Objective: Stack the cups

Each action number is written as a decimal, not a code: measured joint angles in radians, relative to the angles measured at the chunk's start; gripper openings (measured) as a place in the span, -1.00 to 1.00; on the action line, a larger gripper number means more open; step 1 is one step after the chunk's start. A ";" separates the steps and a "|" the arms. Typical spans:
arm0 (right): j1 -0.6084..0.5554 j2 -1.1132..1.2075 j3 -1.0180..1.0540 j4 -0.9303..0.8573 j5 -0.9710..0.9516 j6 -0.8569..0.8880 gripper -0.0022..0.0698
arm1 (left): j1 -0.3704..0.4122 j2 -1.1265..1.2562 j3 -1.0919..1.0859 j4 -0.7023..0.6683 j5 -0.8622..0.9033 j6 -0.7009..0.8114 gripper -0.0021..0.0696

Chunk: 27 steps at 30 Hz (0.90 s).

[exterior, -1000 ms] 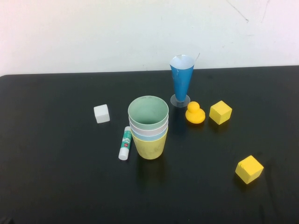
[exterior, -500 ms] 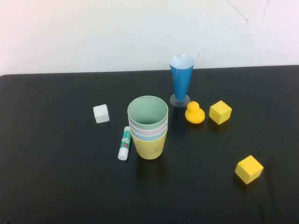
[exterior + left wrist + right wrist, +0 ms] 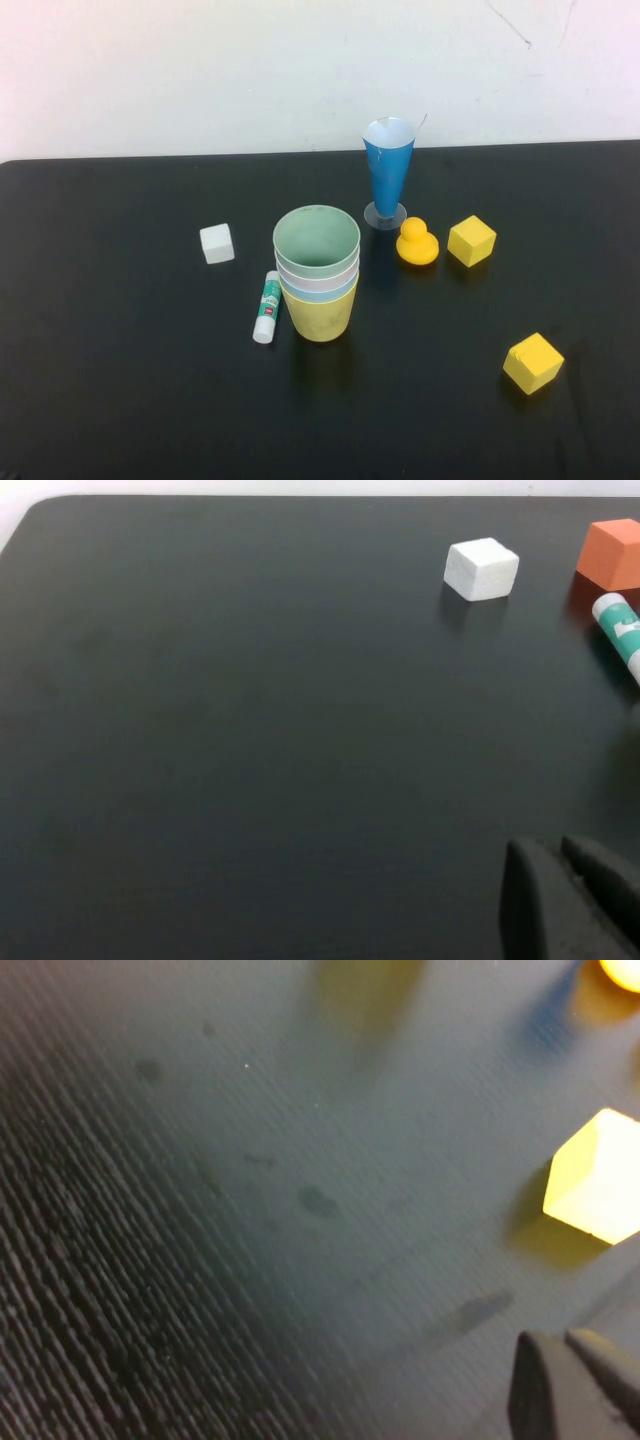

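Observation:
The four cups stand nested in one upright stack (image 3: 318,275) at the middle of the black table (image 3: 120,380). The yellow cup (image 3: 320,315) is outermost at the bottom, with the light blue rim (image 3: 322,293) and a pale rim (image 3: 318,279) above it, and the pale green cup (image 3: 317,240) innermost on top. Neither gripper shows in the high view. My left gripper (image 3: 562,858) hangs over bare table, fingers together and empty. My right gripper (image 3: 565,1345) is also over bare table, fingers together and empty, near a yellow cube (image 3: 595,1175).
A tall blue cone glass (image 3: 388,170) stands behind the stack. A yellow duck (image 3: 417,243) and yellow cubes (image 3: 471,240) (image 3: 533,362) lie to the right. A glue stick (image 3: 267,306) and a white cube (image 3: 217,243) lie to the left; both show in the left wrist view (image 3: 620,635) (image 3: 482,568).

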 joint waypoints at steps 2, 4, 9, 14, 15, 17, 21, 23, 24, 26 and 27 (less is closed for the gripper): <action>0.000 -0.025 0.007 0.000 0.000 0.000 -0.94 | 0.000 0.000 0.000 0.002 0.000 -0.002 -0.94; 0.000 -0.083 0.014 0.000 0.013 0.000 -0.94 | 0.000 0.000 0.000 0.002 0.000 -0.002 -0.94; -0.067 -0.211 0.021 -0.007 0.035 -0.007 -0.94 | 0.000 0.000 0.000 0.002 0.001 -0.004 -0.94; -0.283 -0.363 0.080 0.003 0.022 -0.007 -0.94 | 0.000 0.000 0.000 0.002 0.001 -0.004 -0.94; -0.331 -0.400 0.100 0.004 0.011 -0.007 -0.94 | 0.000 0.000 0.000 0.002 0.001 -0.004 -0.94; -0.413 -0.473 0.139 0.005 -0.010 -0.007 -0.94 | 0.000 0.000 0.000 0.002 0.001 -0.004 -0.94; -0.533 -0.581 0.223 0.012 -0.042 -0.003 -0.94 | 0.000 0.000 0.000 0.002 0.001 -0.006 -0.94; -0.558 -0.589 0.255 0.021 -0.045 -0.003 -0.94 | 0.000 0.000 0.000 0.002 0.001 -0.006 -0.94; -0.565 -0.592 0.262 0.027 -0.042 -0.003 -0.94 | 0.000 0.000 0.000 0.002 0.001 -0.006 -0.94; -0.567 -0.594 0.267 0.034 -0.014 -0.003 -0.94 | 0.000 0.000 0.000 0.002 0.001 -0.006 -0.94; -0.567 -0.594 0.267 0.043 -0.005 -0.003 -0.94 | 0.000 0.000 0.000 0.002 0.002 -0.006 -0.94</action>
